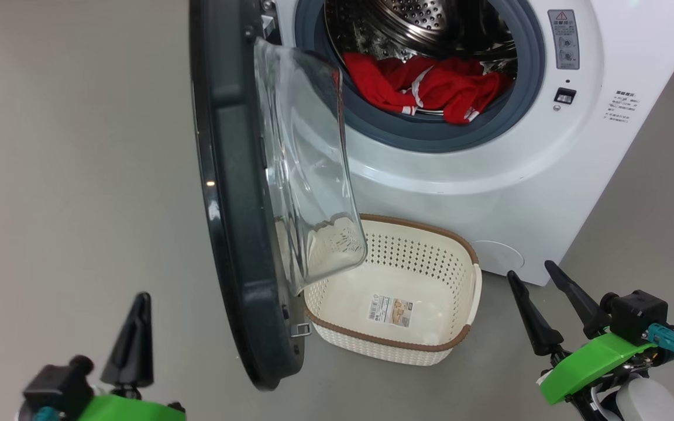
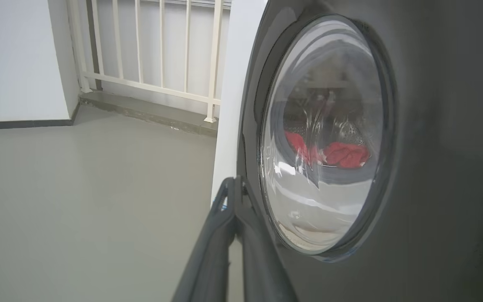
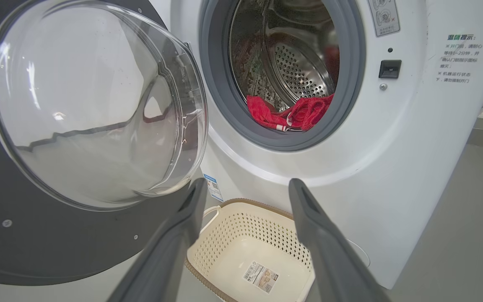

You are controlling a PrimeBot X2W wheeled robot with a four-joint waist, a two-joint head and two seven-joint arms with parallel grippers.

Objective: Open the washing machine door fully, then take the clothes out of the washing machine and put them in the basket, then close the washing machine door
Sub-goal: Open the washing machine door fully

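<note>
Left pincer point(image 1: 143, 301), closed and empty, hangs near the glossy, black-rimmed washing machine door point(image 1: 237, 204); right pincer point(image 1: 530, 270) gapes wide. Red, white-trimmed clothes point(image 1: 448, 88) lie inside the washing machine point(image 1: 489, 193), cream basket point(image 1: 419, 257) just below.

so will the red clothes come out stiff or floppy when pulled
Probably floppy: the clothes lie crumpled in folds, so they would likely drape and trail from one pinch. Thin fabric, so likely light. One fold rests on the grey ring and may drag there.
</note>
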